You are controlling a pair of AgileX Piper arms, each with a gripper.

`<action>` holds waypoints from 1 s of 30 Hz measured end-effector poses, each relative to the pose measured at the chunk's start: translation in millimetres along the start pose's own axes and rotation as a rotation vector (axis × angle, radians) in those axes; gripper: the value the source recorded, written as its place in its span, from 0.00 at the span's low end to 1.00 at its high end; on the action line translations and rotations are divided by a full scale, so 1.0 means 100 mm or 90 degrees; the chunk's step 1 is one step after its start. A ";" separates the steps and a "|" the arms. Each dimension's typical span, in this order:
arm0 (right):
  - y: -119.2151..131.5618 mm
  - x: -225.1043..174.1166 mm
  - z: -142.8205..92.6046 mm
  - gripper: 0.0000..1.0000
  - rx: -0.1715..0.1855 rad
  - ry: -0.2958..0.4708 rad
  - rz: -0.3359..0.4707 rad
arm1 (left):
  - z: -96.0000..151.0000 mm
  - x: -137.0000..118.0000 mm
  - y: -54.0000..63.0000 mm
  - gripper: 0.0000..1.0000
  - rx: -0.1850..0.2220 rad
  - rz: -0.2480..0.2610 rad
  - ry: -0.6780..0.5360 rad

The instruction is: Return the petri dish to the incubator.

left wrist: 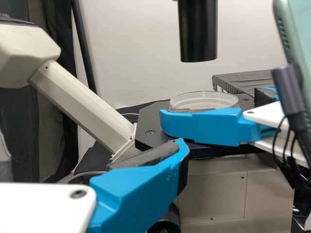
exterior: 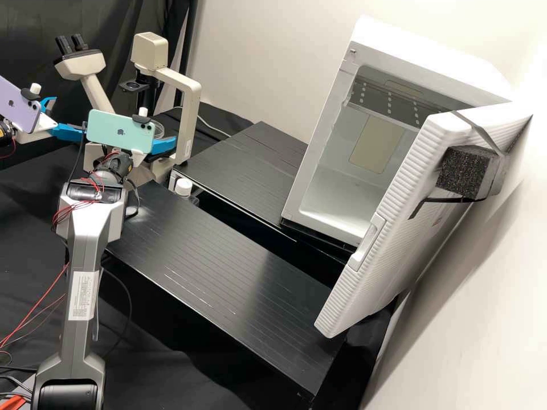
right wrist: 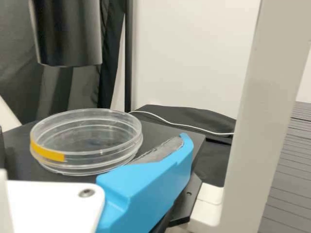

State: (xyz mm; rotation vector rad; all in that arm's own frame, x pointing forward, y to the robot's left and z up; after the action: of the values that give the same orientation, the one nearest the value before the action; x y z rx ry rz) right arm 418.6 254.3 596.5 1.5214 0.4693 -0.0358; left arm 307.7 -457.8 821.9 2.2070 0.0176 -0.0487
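Observation:
The right gripper [exterior: 162, 146] is at the microscope stage in the high view, beside the clear petri dish [exterior: 165, 128]. In the right wrist view the round lidded dish [right wrist: 86, 138] with a yellow strip lies flat on the black stage, within the open right gripper [right wrist: 95, 149]; one finger is close along its side. The left wrist view shows a blue finger in front of the dish [left wrist: 204, 100]. Farther left stands the left gripper [exterior: 64, 118], open and holding nothing; one finger of the left gripper [left wrist: 181, 148] is near the stage. The white incubator [exterior: 342, 193] has its door open.
The microscope's pale arm [exterior: 185, 117] rises right beside the right gripper, and its dark condenser tube [right wrist: 68, 34] hangs above the dish. Ridged black platforms [exterior: 228, 256] extend towards the incubator door [exterior: 393, 228]. A white-capped bottle [exterior: 183, 187] stands between them.

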 end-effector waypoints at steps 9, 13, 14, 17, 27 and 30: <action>0.05 0.06 -0.13 1.00 -0.019 -0.005 0.002 | 0.00 0.00 0.00 1.00 0.000 0.000 0.000; -0.03 0.09 -0.08 1.00 -0.018 -0.021 -0.005 | 0.00 0.00 0.00 1.00 0.000 0.000 0.000; -0.05 0.10 -0.07 1.00 -0.018 -0.024 -0.010 | 0.00 0.00 0.00 1.00 0.000 0.000 0.000; -0.04 0.11 -0.07 1.00 -0.019 -0.029 -0.008 | 0.00 0.00 0.00 1.00 0.000 0.000 0.000; -0.07 0.17 -0.05 1.00 -0.019 -0.038 -0.005 | 0.00 0.00 0.00 1.00 0.000 0.000 0.000; -0.08 0.17 -0.04 0.00 -0.024 -0.039 -0.006 | 0.00 0.00 0.00 1.00 0.000 0.000 0.000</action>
State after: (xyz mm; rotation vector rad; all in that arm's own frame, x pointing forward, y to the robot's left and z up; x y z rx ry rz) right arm 430.7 262.1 583.7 1.4773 0.4251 -0.0803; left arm 307.7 -457.8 821.9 2.2070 0.0176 -0.0487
